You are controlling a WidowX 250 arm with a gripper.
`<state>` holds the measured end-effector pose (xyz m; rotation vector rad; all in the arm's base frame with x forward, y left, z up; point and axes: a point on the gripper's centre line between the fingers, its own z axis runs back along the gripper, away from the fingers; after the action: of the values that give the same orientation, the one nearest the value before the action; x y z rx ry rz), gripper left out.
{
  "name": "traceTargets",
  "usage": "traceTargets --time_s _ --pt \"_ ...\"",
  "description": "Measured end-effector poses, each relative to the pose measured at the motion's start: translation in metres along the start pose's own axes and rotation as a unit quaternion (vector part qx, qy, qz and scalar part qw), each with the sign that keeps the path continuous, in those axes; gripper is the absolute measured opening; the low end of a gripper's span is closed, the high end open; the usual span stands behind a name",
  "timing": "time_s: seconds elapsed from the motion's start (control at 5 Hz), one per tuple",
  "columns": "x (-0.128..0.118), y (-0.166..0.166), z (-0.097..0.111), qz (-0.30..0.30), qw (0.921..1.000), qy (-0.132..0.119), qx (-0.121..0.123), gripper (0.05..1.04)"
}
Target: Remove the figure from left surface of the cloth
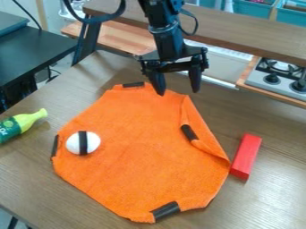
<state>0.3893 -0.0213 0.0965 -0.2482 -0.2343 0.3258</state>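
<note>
The black gripper (178, 89) hangs over the back edge of the cloth, its two fingers spread apart with nothing between them. Beneath it the orange cloth (140, 165) lies on the wooden table, with black strips at several edges and its right side folded over. A white rounded figure (92, 142) with a black band rests on the left part of the cloth, well to the lower left of the gripper.
A red block (246, 154) lies against the cloth's right side. At the far left is a green and yellow bottle (24, 121) on its side. Behind the wooden table (269, 197) stand a shelf and a toy stove (278, 78).
</note>
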Motion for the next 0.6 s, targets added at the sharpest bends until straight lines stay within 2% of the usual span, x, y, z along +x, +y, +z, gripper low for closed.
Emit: traceTargets --time_s 0.2,0.4,0.6 --pt "-0.004 0.004 -0.011 0.0 0.9998 0.019 0.006 1.001" --pt "-0.007 0.055 -0.018 -0.018 0.9961 0.081 0.03 1.001" --pt "-0.006 0.102 -0.011 0.004 0.9954 0.088 0.036 1.001"
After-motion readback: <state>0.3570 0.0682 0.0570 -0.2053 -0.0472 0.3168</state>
